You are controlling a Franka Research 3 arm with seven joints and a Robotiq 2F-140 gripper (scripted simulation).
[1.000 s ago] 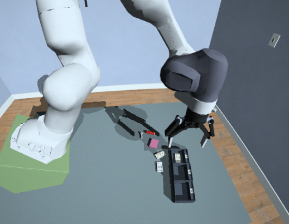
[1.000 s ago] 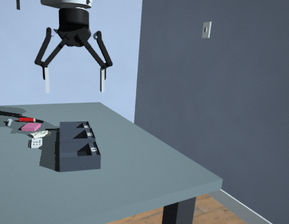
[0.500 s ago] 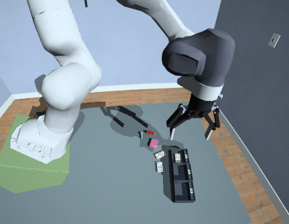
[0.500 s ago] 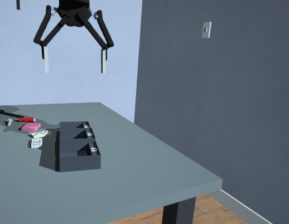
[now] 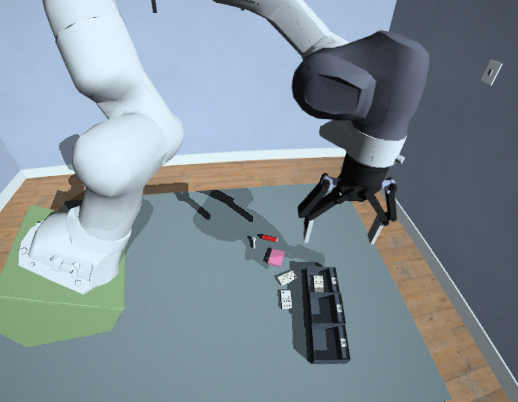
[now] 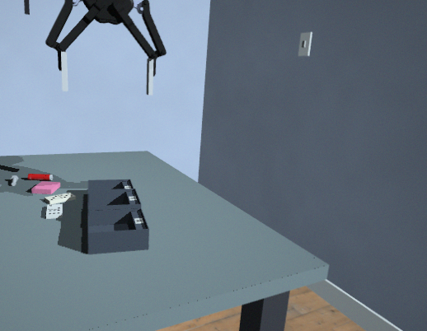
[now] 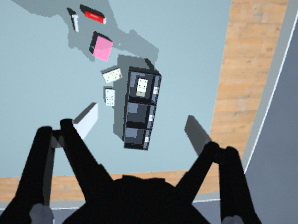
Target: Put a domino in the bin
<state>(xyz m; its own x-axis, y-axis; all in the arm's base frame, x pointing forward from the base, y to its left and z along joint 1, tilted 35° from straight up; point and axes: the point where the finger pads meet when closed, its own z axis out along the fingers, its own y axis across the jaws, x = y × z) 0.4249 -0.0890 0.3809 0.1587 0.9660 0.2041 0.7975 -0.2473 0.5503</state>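
Note:
My gripper (image 5: pixel 340 242) (image 6: pixel 107 92) (image 7: pixel 143 117) is wide open and empty, high above the table. A row of three joined dark bins (image 5: pixel 331 360) (image 6: pixel 118 242) (image 7: pixel 136 147) stands on the table, each with a small white label too small to read. A cream domino (image 5: pixel 318 282) (image 7: pixel 142 86) lies in the far end bin; the bin walls hide it in the exterior view. A second cream domino (image 5: pixel 286 278) (image 6: pixel 59 198) (image 7: pixel 112 75) and a white domino (image 5: pixel 286 299) (image 6: pixel 54 211) (image 7: pixel 110 97) lie on the table left of the bins.
A pink block (image 5: pixel 275 257) (image 6: pixel 46 188) (image 7: pixel 103 48), a red cylinder (image 5: pixel 269 238) (image 6: pixel 39 177) (image 7: pixel 94 17) and a small grey piece (image 5: pixel 253 242) (image 6: pixel 14 180) (image 7: pixel 75 22) lie beyond the dominoes. A dark wall (image 5: pixel 471 165) (image 6: pixel 322 144) stands beyond the table's right edge.

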